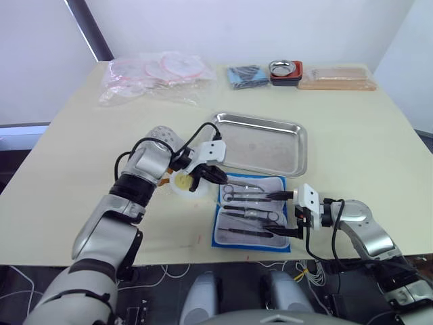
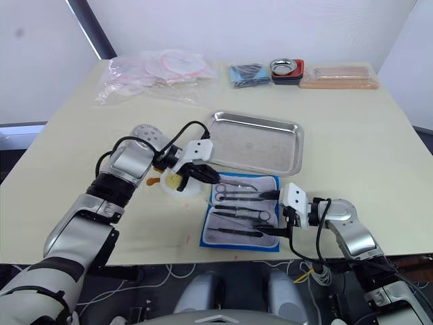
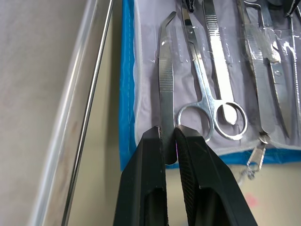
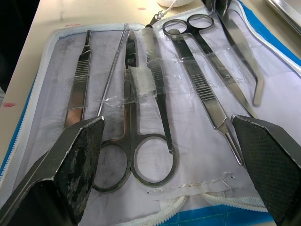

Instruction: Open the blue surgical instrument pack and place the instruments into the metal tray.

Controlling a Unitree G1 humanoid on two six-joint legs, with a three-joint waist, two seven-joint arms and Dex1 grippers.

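While the blue surgical instrument pack point(image 1: 252, 213) lies open on the counter point(image 1: 352, 135) just before the metal tray point(image 1: 262, 142), the left gripper point(image 3: 169, 141) pinches curved tweezers point(image 3: 165, 84) at the pack's tray-side edge; the right gripper point(image 4: 169, 136) hovers spread wide over the instruments point(image 4: 146, 103).

metal tray point(image 1: 262, 143): showing brushed, dull-gleaming steel | blue surgical instrument pack point(image 1: 252, 213): presenting blue cloth edging, pale matt lining | instruments point(image 4: 141, 122): reflecting as polished metal, grips ribbed | left end effector point(image 3: 170, 141) fingers point(image 3: 197, 179): appearing matt black, finely textured | surface point(image 1: 81, 135): looking smooth, matt beige
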